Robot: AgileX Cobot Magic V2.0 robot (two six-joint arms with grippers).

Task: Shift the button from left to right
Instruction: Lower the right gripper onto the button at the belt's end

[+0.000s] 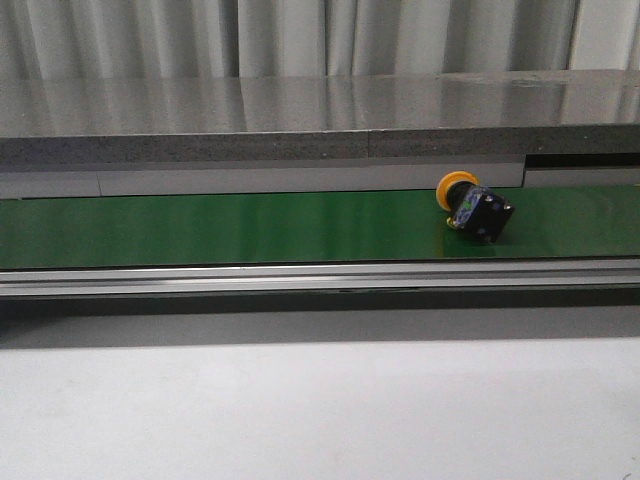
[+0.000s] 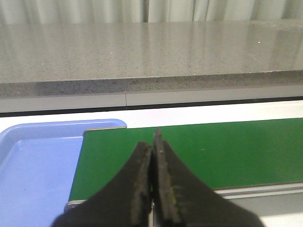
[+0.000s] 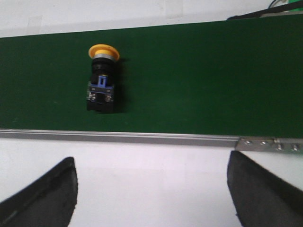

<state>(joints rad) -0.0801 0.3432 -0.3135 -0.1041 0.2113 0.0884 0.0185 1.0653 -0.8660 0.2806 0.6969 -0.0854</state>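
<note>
Front view: you've got the button lying tipped on its side, right part of the green belt, yellow cap toward the far edge.
Left wrist view: your left gripper is pressed closed, empty, over the belt's left end beside a blue tray.
Right wrist view: your right gripper is spread wide, empty, near side of the belt; button lies untouched.

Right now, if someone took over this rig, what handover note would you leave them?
Left gripper: shut, holding nothing, over the left end of the belt, next to a blue tray.
Right gripper: open, empty, hanging in front of the belt's near rail, not touching anything.
Button: lying on its side on the belt, right of centre in the front view, yellow cap toward the far edge, free of both grippers.
Done: nothing yet; the button is still on the belt.
Left: likely the right gripper picks it up; no drop-off spot is in view.
</note>
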